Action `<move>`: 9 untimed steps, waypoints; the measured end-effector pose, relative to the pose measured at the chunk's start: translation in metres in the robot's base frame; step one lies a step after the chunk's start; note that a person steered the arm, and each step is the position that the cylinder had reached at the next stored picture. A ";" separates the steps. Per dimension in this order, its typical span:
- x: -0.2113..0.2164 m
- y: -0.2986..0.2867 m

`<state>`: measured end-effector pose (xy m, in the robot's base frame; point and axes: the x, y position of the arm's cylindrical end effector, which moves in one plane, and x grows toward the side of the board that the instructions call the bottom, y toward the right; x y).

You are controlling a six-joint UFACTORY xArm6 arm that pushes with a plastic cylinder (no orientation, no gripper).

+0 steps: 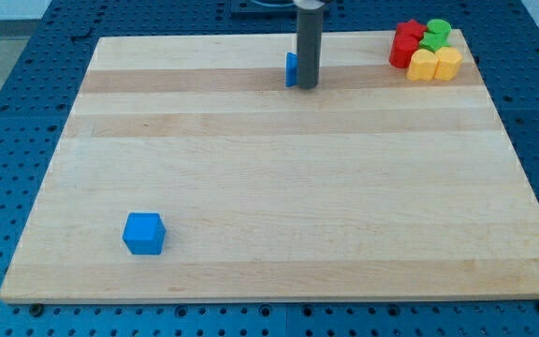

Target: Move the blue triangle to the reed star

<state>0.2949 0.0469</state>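
Observation:
A blue block [291, 69], the blue triangle by the task, sits near the board's top middle, mostly hidden behind my rod. My tip [307, 86] rests on the board touching the block's right side. A red star-like block [405, 45] stands in the cluster at the view's top right, well to the right of my tip. A blue cube [144, 233] lies alone at the bottom left.
The top-right cluster also holds a green block [436, 34], and two yellow blocks [422, 65] [446, 64], close to the board's [251, 168] top right corner. Blue perforated table surrounds the board.

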 end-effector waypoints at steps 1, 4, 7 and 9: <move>-0.030 0.024; 0.023 0.021; -0.017 -0.008; -0.033 0.016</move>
<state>0.2615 0.0628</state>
